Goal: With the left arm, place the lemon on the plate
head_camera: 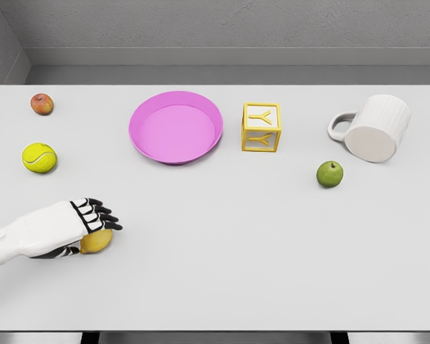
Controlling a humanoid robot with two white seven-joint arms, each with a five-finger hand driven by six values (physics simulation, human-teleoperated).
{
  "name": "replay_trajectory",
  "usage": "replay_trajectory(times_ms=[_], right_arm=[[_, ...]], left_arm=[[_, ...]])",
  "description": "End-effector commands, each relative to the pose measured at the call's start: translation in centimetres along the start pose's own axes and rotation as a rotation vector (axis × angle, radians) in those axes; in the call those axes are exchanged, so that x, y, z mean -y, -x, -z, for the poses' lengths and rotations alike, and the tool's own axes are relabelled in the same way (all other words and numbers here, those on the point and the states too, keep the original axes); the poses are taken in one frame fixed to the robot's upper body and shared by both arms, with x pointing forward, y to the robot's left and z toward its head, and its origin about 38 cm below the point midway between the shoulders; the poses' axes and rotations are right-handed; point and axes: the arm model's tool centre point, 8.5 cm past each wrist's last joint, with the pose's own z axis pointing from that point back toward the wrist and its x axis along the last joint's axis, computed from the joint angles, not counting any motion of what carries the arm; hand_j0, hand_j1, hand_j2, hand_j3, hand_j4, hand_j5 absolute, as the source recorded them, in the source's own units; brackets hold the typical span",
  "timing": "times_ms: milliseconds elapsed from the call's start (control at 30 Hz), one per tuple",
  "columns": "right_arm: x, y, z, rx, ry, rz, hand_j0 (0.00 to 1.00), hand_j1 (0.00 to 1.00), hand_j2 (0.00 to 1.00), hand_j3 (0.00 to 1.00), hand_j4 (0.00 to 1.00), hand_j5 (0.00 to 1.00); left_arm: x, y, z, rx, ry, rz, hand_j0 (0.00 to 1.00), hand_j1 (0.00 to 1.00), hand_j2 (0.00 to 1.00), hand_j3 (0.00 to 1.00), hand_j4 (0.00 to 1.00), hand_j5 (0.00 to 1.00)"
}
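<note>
White table [222,272] filling the view, grey textured wall [222,21] behind (evenly lit), dark floor strip below

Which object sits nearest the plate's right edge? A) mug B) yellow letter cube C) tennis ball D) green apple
B: the letter cube stands just right of the plate, while the green apple and mug lie farther right and the tennis ball is off to the plate's left.
</note>
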Motion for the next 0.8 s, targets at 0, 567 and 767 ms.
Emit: replay_trajectory(times_ms=[0, 567, 767], right_arm=[[0.00, 0.00, 0.00, 0.000, 0.000, -0.001, 1.00, 1.00, 1.00, 1.00, 1.00, 1.00], [0.00, 0.00, 0.00, 0.000, 0.000, 0.001, 1.00, 1.00, 1.00, 1.00, 1.00, 1.00], [0.00, 0.00, 0.00, 0.000, 0.000, 0.001, 1.00, 1.00, 1.00, 1.00, 1.00, 1.00]], left_arm=[[-0.07, -0.02, -0.01, 0.001, -0.002, -0.001, 0.85, 0.85, 0.85, 0.85, 0.85, 0.85], [0.51, -0.17, 0.23, -0.002, 0.026, 0.011, 0.81, 0.81, 0.81, 0.81, 0.81, 0.81], [0.77, -0.42, 0.64, -0.001, 0.021, 0.014, 0.81, 0.81, 0.81, 0.81, 0.81, 0.81]])
